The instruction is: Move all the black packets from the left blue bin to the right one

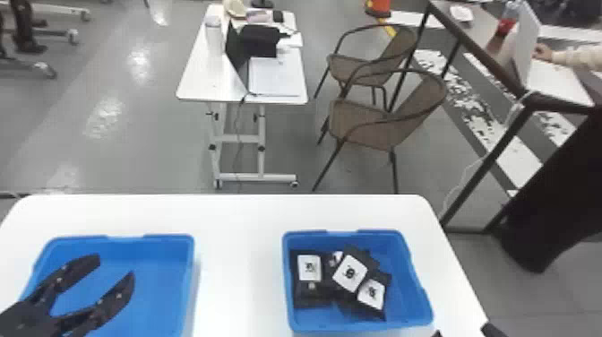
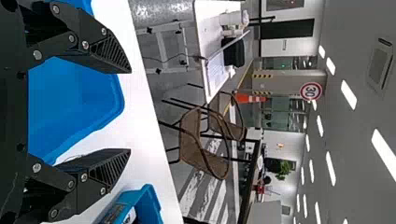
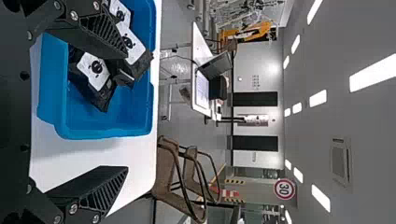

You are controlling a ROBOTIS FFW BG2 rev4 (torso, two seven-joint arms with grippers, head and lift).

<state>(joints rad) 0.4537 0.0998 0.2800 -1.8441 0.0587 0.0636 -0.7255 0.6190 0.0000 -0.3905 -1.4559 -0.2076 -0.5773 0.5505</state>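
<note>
My left gripper (image 1: 96,287) is over the left blue bin (image 1: 156,287), its fingers spread with nothing between them; the part of that bin's floor in sight is bare. In the left wrist view the same gripper (image 2: 128,112) stands open over the bin (image 2: 79,98). Several black packets (image 1: 309,291) with white labels lie overlapping in the right blue bin (image 1: 412,295). My right gripper (image 1: 463,334) is at the bottom edge, right of that bin. The right wrist view has this gripper (image 3: 126,112) open and empty, with packets (image 3: 95,72) behind one finger.
Both bins stand on a white table (image 1: 242,251), with a strip of tabletop between them. Beyond it are a smaller white table (image 1: 197,85), brown chairs (image 1: 367,121) and a dark-framed desk (image 1: 488,54). A black cloth-like shape (image 1: 551,201) is at the right.
</note>
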